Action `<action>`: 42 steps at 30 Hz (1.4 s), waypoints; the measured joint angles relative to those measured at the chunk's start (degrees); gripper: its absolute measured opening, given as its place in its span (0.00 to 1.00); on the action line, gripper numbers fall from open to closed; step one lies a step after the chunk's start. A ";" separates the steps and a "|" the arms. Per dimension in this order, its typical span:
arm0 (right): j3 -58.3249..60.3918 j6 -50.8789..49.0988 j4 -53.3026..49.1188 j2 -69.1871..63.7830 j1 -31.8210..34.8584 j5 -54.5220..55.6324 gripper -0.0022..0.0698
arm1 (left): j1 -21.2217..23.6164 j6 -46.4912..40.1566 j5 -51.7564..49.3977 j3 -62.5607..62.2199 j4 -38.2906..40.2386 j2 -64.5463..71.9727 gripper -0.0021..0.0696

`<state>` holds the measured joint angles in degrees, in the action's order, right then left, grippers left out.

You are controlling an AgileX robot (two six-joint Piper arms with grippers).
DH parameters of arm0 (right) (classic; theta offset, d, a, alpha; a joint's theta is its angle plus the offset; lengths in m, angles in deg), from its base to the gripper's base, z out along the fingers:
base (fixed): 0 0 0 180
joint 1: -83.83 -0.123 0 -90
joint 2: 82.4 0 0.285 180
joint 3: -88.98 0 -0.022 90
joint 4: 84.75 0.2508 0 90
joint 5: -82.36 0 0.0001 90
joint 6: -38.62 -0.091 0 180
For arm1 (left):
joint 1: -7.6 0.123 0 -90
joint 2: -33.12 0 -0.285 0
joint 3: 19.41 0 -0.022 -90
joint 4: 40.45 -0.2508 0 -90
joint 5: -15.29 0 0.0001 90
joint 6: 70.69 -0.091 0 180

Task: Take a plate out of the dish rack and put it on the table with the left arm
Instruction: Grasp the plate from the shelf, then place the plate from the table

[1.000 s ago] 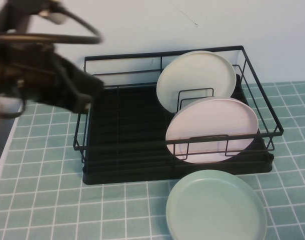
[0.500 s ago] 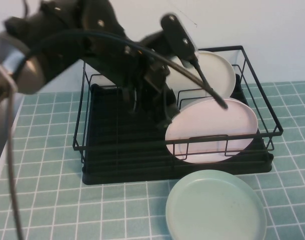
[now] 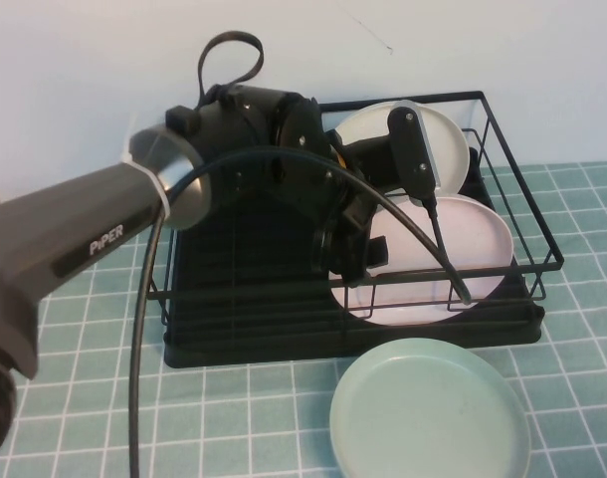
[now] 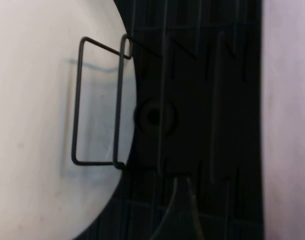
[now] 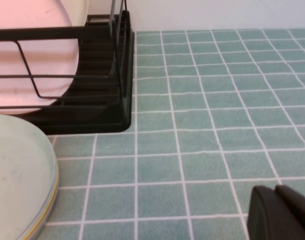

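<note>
The pale pink plate (image 3: 433, 261) stands tilted in the front slot of the black wire dish rack (image 3: 254, 289), behind a wire divider. The cream-white plate (image 3: 443, 139) stands behind it. My left arm reaches over the rack from the left. My left gripper (image 3: 408, 284) is open, its jaws spread across the pink plate's face, not closed on it. The left wrist view shows the cream plate (image 4: 37, 125), the rack's tray (image 4: 202, 90), the pink plate (image 4: 287, 120) and one finger (image 4: 180, 215). My right gripper (image 5: 285, 212) is shut and empty, low over the teal tiled table (image 5: 217, 100).
A mint green plate (image 3: 430, 410) lies flat on the table in front of the rack, also in the right wrist view (image 5: 17, 175). The rack's left half holds no plates. A white wall stands behind the rack. The rack's corner (image 5: 120, 115) is to one side of my right gripper.
My left arm has swung in from the left over the rack and come down, so the open gripper now sits at the pink plate. The plates have not moved.
</note>
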<state>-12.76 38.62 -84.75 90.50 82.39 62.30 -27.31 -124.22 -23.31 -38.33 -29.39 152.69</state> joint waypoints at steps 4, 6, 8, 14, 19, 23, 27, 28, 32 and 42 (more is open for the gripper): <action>0.00 0.00 0.00 0.00 0.00 0.00 0.03 | 0.00 0.00 2.31 -0.25 0.00 1.45 0.76; 0.00 0.00 0.00 0.00 0.00 0.00 0.03 | 0.00 0.00 3.19 -0.25 0.00 1.79 0.69; 0.00 0.00 0.00 0.00 0.00 0.00 0.03 | 0.00 0.00 3.62 -0.25 0.00 2.04 0.60; 0.00 0.00 0.00 0.00 0.00 0.00 0.03 | -0.47 0.38 2.81 -0.25 1.37 1.78 0.22; 0.00 0.00 0.00 0.00 0.00 0.00 0.03 | -0.58 0.38 3.30 -0.25 0.34 1.19 0.21; 0.00 0.00 0.00 0.00 0.00 0.00 0.03 | -0.69 0.38 5.02 0.32 0.30 -0.96 0.21; 0.00 0.00 0.00 0.00 0.00 0.00 0.03 | -1.20 0.51 6.53 0.32 0.64 -4.30 0.21; 0.00 0.00 0.00 0.00 0.00 0.00 0.03 | -1.28 0.51 6.76 0.32 0.64 -5.34 0.21; 0.00 0.00 0.00 0.00 0.00 0.00 0.03 | -1.01 -0.05 13.57 -0.02 -1.32 -8.34 0.19; 0.00 0.00 0.00 0.00 0.00 0.00 0.03 | 0.21 21.04 19.73 -0.12 -2.76 -18.26 0.19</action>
<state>-12.76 38.62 -84.75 90.50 82.39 62.30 -27.10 -103.18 -3.58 -38.45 -32.15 134.43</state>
